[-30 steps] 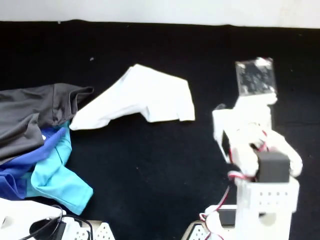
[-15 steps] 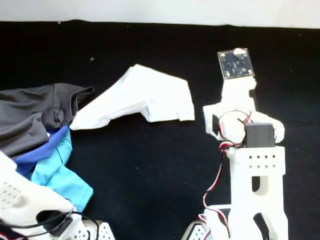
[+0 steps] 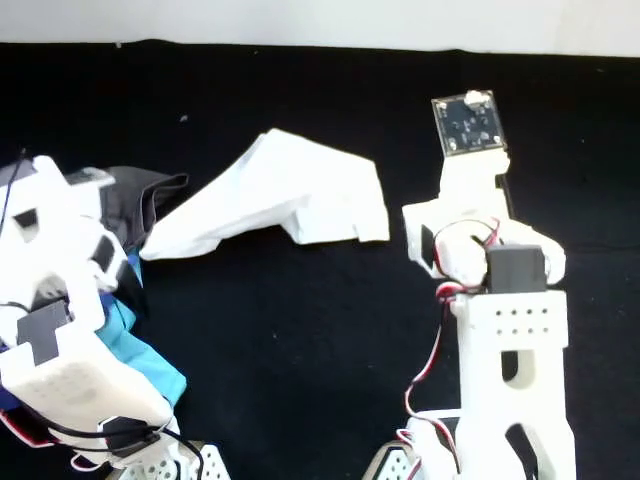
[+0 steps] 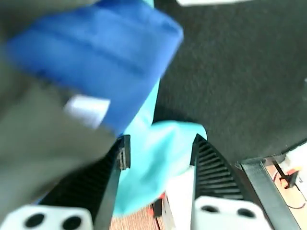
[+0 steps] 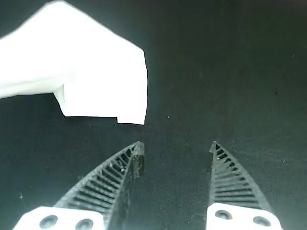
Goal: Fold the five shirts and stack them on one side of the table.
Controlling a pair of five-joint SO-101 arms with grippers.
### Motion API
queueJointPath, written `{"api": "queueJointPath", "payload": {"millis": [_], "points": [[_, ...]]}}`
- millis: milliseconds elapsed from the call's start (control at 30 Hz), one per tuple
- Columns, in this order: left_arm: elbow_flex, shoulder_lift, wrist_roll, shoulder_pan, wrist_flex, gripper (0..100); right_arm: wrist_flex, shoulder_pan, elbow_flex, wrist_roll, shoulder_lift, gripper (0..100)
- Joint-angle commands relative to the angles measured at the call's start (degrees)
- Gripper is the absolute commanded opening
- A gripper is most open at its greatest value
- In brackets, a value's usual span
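Observation:
A partly folded white shirt (image 3: 285, 195) lies in the middle of the black table (image 3: 300, 330); it also appears as the white shirt (image 5: 81, 81) just beyond my right gripper (image 5: 176, 149), which is open above bare cloth. At the left edge lies a heap with a grey shirt (image 3: 135, 195) and a cyan shirt (image 3: 150, 365). My left gripper (image 4: 160, 143) hangs open over that heap, above the cyan shirt (image 4: 158, 163), a blue shirt (image 4: 100, 52) and the grey shirt (image 4: 33, 148). The left arm (image 3: 55, 300) covers much of the heap.
The right arm (image 3: 500, 300) stands at the right of the table, its wrist board (image 3: 467, 125) toward the back. A white wall strip (image 3: 320, 20) runs behind the table. Black cloth between the white shirt and the front edge is bare.
The left arm has swung in from the front left corner over the shirt heap, hiding most of it. The right arm lowered a little, then held still.

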Motion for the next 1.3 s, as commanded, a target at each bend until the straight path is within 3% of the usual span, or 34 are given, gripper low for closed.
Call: {"api": "queueJointPath", "payload": {"millis": [0,233,467,633,1033,1267], "points": [[3.21,0.57,-0.62,-4.00,-12.31,20,-0.66,-0.48,0.48,-0.18,2.59,21.3],[-13.05,4.44,-0.53,-20.88,-13.63,21,-1.27,-2.59,0.22,-0.18,6.46,21.3],[-29.14,6.81,-0.53,-23.08,-5.10,21,-2.59,-14.81,-1.01,-0.44,16.22,21.3],[-36.18,8.75,-0.53,-25.71,-4.84,21,-2.68,-15.16,-9.27,-0.44,25.63,21.3],[-45.14,8.57,-0.09,-15.16,9.23,20,-4.70,-11.38,-27.30,-0.26,53.23,21.3],[-50.68,8.48,2.55,-8.92,10.02,20,-4.70,-9.19,-36.62,-0.18,65.71,21.3]]}}
